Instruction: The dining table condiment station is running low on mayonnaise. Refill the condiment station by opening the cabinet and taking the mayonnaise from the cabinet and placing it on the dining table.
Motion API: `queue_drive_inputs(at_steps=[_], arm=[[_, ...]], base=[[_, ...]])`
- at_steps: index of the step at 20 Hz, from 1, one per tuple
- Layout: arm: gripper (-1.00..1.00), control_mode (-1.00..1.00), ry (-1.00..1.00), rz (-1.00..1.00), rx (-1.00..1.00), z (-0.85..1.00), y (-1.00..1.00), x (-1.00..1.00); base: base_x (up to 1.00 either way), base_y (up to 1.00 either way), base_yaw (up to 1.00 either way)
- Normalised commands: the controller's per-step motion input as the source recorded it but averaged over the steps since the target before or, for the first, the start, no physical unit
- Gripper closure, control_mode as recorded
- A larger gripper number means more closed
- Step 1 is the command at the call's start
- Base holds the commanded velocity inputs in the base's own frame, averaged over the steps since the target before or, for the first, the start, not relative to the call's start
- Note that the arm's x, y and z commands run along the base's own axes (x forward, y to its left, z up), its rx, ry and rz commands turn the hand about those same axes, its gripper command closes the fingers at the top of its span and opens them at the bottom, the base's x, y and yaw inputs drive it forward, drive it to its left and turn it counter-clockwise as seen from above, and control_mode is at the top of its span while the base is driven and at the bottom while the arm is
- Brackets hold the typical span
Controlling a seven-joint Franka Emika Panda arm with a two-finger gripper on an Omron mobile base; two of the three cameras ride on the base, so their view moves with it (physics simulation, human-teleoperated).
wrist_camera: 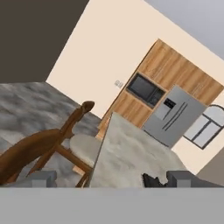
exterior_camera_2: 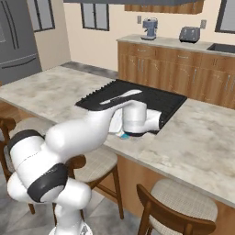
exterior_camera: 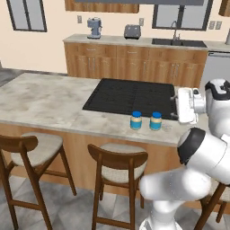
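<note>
Two mayonnaise jars with blue lids, one (exterior_camera: 136, 120) and its twin (exterior_camera: 156, 121), stand side by side on the dining table (exterior_camera: 49, 101), just in front of the black cooktop (exterior_camera: 130, 95). My gripper (exterior_camera: 173, 106) hovers just right of the twin jar, pointing left over the table, open and holding nothing. In the right base view my arm covers the jars except for a sliver of blue (exterior_camera_2: 124, 136). The hand view has both fingertips (wrist_camera: 43, 178) wide apart, looking along the table top (wrist_camera: 131, 153). The tall brown cabinet (wrist_camera: 175, 68) stands far off beside the fridge.
Wooden stools (exterior_camera: 117, 164) line the table's near side, one also in the hand view (wrist_camera: 52, 140). A back counter (exterior_camera: 134, 42) carries a coffee machine (exterior_camera: 94, 28), a toaster (exterior_camera: 132, 31) and a sink (exterior_camera: 179, 42). A grey fridge (exterior_camera_2: 16, 39) stands at far left.
</note>
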Motion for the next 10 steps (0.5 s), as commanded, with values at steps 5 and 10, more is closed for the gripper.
queue_drive_inputs(at_steps=[5,10], arm=[[-1.0,-1.0,-0.07,0.16,-0.08,0.96,0.61,-0.26],[-1.0,-1.0,-0.13,0.04,-0.17,0.46,0.64,-0.39]], base=[[0.0,0.0,0.0],[0.0,0.0,0.0]])
